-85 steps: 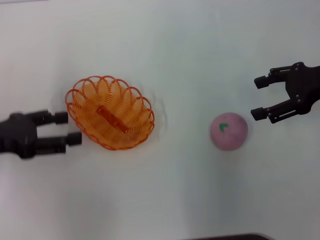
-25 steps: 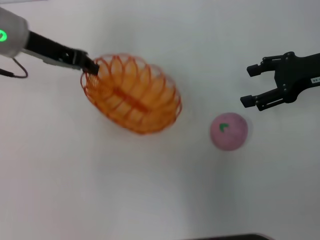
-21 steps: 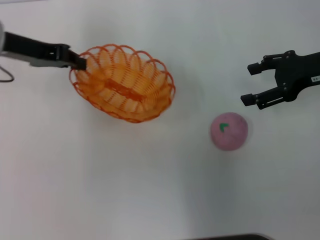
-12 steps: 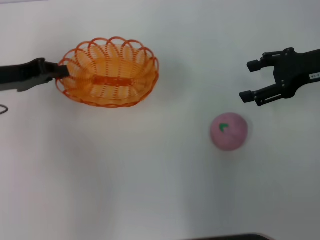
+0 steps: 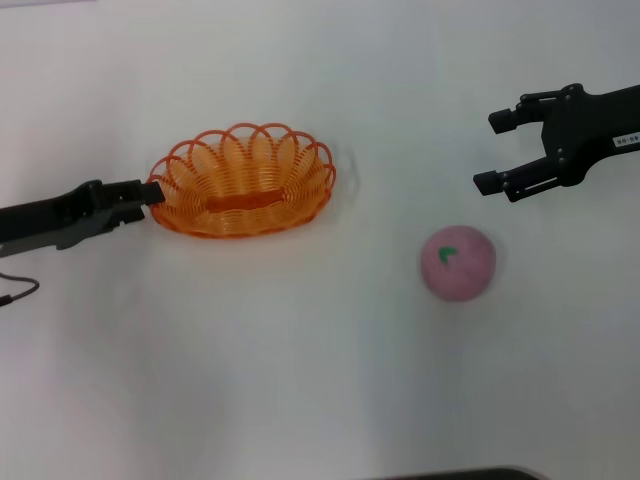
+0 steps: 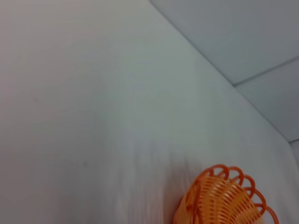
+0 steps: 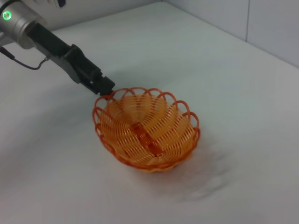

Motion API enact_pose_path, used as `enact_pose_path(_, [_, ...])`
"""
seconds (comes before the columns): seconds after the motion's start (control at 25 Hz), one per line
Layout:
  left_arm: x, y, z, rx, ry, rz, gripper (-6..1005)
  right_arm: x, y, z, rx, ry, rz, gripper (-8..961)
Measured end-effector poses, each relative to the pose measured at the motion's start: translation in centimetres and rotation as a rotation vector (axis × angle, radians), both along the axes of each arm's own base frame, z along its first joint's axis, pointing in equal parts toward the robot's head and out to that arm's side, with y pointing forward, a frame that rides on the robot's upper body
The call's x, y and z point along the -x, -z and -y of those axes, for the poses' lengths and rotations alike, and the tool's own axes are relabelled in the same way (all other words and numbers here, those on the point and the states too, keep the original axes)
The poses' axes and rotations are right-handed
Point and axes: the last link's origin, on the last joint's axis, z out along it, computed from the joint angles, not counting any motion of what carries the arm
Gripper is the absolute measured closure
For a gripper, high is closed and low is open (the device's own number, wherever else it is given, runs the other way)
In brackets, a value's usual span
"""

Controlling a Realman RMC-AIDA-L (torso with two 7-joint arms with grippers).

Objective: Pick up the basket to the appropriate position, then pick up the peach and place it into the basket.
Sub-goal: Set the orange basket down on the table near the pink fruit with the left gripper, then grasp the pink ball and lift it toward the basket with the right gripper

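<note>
The orange wire basket (image 5: 243,181) sits upright, centre-left on the white table; it also shows in the right wrist view (image 7: 146,134) and partly in the left wrist view (image 6: 224,199). My left gripper (image 5: 150,193) is shut on the basket's left rim; the right wrist view (image 7: 105,88) shows it pinching the rim. The pink peach (image 5: 458,262) with its green leaf mark lies on the table to the right. My right gripper (image 5: 492,152) is open and empty, hovering just behind and right of the peach.
The white table (image 5: 300,360) fills the view. A dark edge (image 5: 460,473) shows at the bottom of the head view. A thin cable (image 5: 15,290) hangs by my left arm.
My left gripper has carried the basket by its rim, swinging it from tilted and raised down to a level pose centre-left. My right gripper has edged up slightly. The peach has not moved.
</note>
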Motion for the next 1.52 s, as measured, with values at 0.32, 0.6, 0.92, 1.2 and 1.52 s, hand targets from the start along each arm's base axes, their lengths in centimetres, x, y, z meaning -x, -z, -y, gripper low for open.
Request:
enact_pose_path(0.32, [-0.1, -1.8, -0.3, -0.064, 0.118, -0.067, 460, 0.8, -0.3, -0.5, -0.025, -0.015, -0.035, 16])
enact_pose_path(0.6, [-3.4, -4.2, 1.9, -0.184, 0.596, -0.058, 430, 2.1, -2.4, -1.8, -0.131, 0.031, -0.143, 17])
enact_pose_path(0.92, [-3.4, -3.6, 3.6, -0.15, 0.882, -0.17, 216, 3.7, -4.0, -4.1, -0.2, 0.199, -0.154, 19])
enact_pose_path(1.2, [-2.2, -2.7, 4.4, -0.043, 0.901, -0.232, 122, 6.7, -2.2, -2.5, -0.007, 0.06, 0.125, 20])
enact_pose_path(1.52, [-1.9, -2.6, 4.4, -0.045, 0.884, -0.236, 116, 6.6, 2.2, -1.6, 0.136, 0.017, 0.339, 21])
